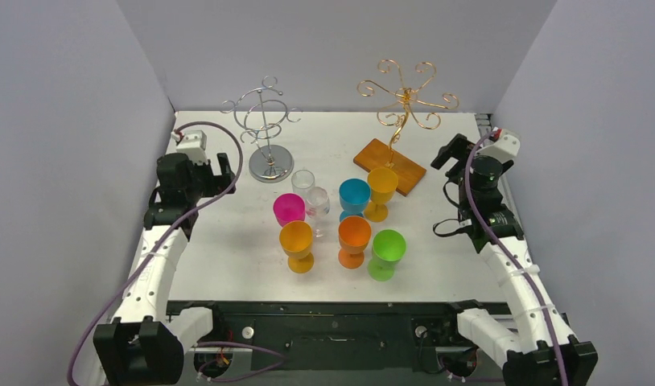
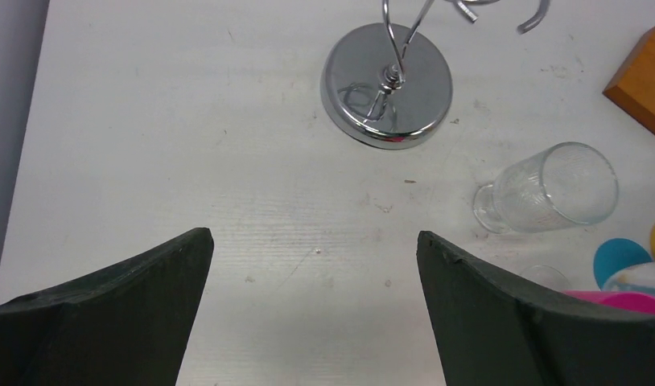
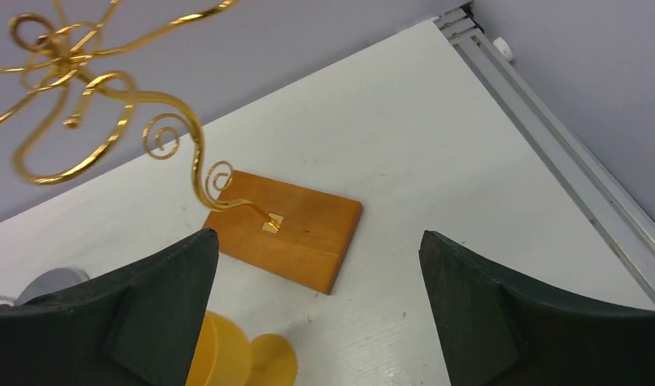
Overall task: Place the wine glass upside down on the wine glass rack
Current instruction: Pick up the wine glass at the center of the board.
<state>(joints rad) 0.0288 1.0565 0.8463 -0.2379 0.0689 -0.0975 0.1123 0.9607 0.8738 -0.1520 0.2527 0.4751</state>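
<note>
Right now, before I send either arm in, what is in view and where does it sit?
silver rack: one, chrome wire on a round base, back left
gold rack: one, gold wire on a wooden base, back right
clear glasses: two, transparent, upright by the silver rack's base
pink glass: one, magenta, left of the cluster
blue glass: one, centre
yellow glass: one, beside the wooden base
orange glasses: two, front left and front middle
green glass: one, front right
table: one, white
left gripper: open, empty, near the silver rack
right gripper: open, empty, near the gold rack
</note>
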